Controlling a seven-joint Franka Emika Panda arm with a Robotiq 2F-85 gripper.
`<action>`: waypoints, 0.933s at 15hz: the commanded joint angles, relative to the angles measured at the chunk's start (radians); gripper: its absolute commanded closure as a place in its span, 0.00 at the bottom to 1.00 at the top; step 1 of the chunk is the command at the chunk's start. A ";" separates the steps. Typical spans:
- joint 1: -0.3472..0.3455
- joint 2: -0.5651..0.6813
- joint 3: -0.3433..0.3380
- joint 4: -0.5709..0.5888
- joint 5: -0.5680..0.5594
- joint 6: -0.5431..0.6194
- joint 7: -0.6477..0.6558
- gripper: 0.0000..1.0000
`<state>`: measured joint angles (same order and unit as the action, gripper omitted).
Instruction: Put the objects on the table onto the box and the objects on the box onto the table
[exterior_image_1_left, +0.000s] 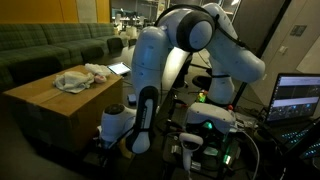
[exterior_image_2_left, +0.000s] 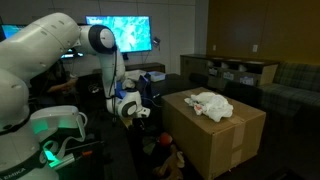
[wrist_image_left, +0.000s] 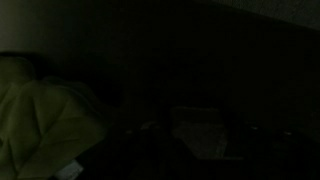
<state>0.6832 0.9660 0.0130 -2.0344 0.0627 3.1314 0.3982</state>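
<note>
Wrist view is nearly black, so I cannot tell how the hand (exterior_image_2_left: 142, 113) stands. In both exterior views the white cloth (exterior_image_1_left: 80, 78) (exterior_image_2_left: 212, 104) lies on the counter (exterior_image_1_left: 45, 105) (exterior_image_2_left: 225, 135) (a cardboard box) toward its arm-side edge, and the hand hangs low beside that edge.

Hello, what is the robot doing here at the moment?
The arm is bent low beside the cardboard box, its gripper down near the box's side. A crumpled white cloth lies on top of the box, apart from the gripper. The wrist view is too dark to tell whether the gripper is open or holds anything.
</note>
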 joint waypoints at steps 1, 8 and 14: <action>0.004 -0.006 -0.004 -0.002 0.032 0.016 -0.037 0.69; 0.023 -0.153 0.012 -0.117 0.019 -0.035 -0.067 0.69; 0.010 -0.349 0.068 -0.255 0.004 -0.132 -0.089 0.69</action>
<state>0.7022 0.7478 0.0607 -2.1889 0.0627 3.0494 0.3378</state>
